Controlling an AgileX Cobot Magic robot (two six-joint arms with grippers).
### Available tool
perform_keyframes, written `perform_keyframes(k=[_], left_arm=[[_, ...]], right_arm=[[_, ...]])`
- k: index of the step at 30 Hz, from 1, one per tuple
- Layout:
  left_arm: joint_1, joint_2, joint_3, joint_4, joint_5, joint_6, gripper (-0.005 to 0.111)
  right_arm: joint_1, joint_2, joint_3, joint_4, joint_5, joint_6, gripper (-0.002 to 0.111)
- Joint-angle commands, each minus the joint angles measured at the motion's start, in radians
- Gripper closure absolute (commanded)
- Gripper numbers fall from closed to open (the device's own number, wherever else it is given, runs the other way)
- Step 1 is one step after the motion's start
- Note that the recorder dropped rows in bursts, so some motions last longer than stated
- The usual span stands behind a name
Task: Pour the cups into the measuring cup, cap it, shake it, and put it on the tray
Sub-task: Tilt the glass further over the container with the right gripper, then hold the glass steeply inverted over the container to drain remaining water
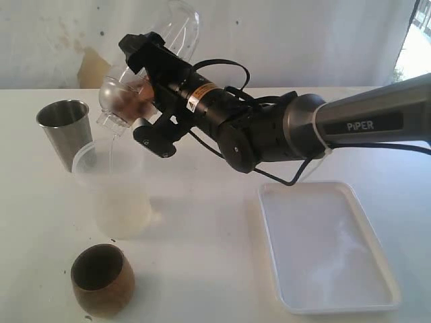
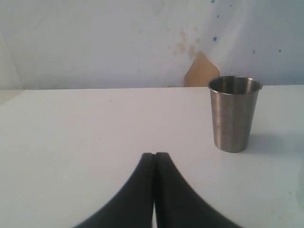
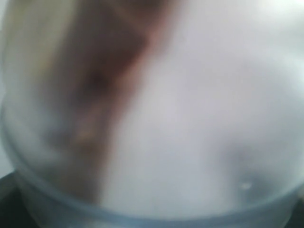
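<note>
Pouring seems the step, so the right tool (image 1: 139, 91), clamped wide around the measuring cup (image 1: 178, 30) tilted in the air well apart from the tray (image 1: 337, 308), needs firm pressure and short strokes lest the cap (image 1: 108, 99) pops.

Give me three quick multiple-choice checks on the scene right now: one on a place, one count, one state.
1. The steel tumbler stands:
A) on the floor
B) on the table by the frosted cup
C) in a gripper

2. Cups standing on the table:
A) three
B) one
C) five

3. The measuring cup is:
A) upright on the table
B) lying on the table
C) held tilted in the air by the right gripper

Key:
1 B, it stands on the white tabletop next to the frosted cup.
2 A, steel, frosted and the wooden cup.
3 C, the jaws grip it above the frosted cup.
</note>
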Motion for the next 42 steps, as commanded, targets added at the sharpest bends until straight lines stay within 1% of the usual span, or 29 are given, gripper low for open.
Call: perform_keyframes(k=[1, 8, 13, 16, 20, 26, 38, 42], left_arm=[[-0.004, -0.004, 0.005, -0.002, -0.008, 0.000, 0.107], [-0.004, -0.004, 0.005, -0.002, -0.008, 0.000, 0.107], [-0.004, -0.004, 0.005, -0.002, -0.008, 0.000, 0.107], [-0.004, -0.004, 0.005, -0.002, -0.008, 0.000, 0.107], [-0.004, -0.004, 0.005, -0.002, -0.008, 0.000, 0.107], [-0.004, -0.004, 0.005, -0.002, -0.008, 0.000, 0.107], [-0.004, -0.004, 0.005, -0.002, -0.008, 0.000, 0.107], [-0.004, -0.004, 0.005, -0.002, -0.008, 0.000, 0.107]], right_arm=[[-0.008, -0.009, -0.010, 0.000, -0.046, -0.014, 0.108], [-0.008, -0.009, -0.010, -0.022, -0.047, -0.014, 0.108], [-0.008, -0.009, -0.010, -0.093, -0.101, -0.014, 0.108], [-0.008, -0.009, -0.010, -0.105, -0.132, -0.014, 0.108], [-0.008, -0.009, -0.012, -0.112, -0.129, -0.014, 0.108], [-0.008, -0.009, -0.012, -0.185, -0.127, -0.014, 0.108], [-0.008, -0.009, -0.012, -0.194, -0.127, -0.014, 0.108], [-0.008, -0.009, -0.012, -0.166, -0.125, -0.014, 0.108]])
